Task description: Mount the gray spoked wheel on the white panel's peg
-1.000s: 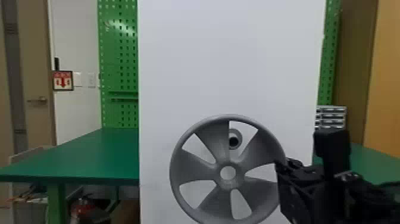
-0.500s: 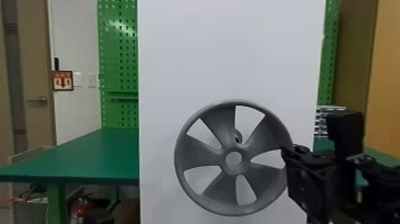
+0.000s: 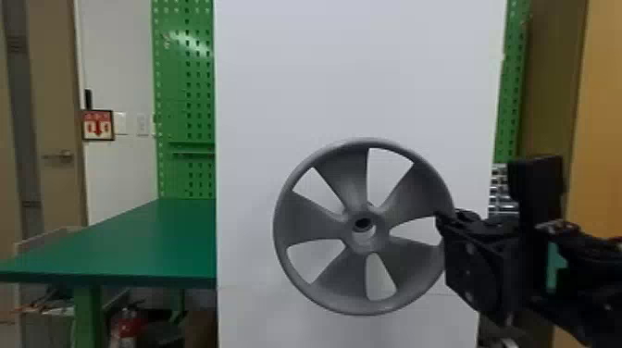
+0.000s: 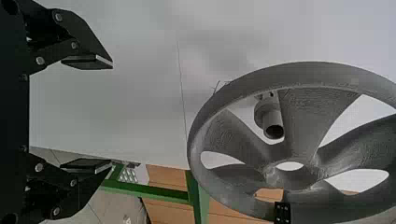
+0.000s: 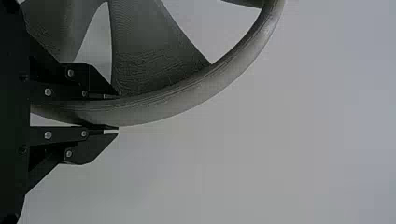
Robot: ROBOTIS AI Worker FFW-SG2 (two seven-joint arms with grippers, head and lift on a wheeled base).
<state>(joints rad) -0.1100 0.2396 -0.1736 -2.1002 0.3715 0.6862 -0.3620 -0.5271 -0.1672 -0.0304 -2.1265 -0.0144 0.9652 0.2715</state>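
The right gripper (image 3: 443, 226) is clenching the rim of the gray spoked wheel (image 3: 345, 185), one finger pressing on either side, and is holding the wheel upright in front of the white panel (image 3: 361, 78). The gray peg (image 4: 267, 116) is jutting from the panel behind the wheel, its round end showing between two spokes in the left wrist view and through the hub in the head view. The left gripper (image 4: 112, 114) is waiting near the panel, its fingers spreading wide. A green table (image 3: 139, 245) is standing left of the panel.
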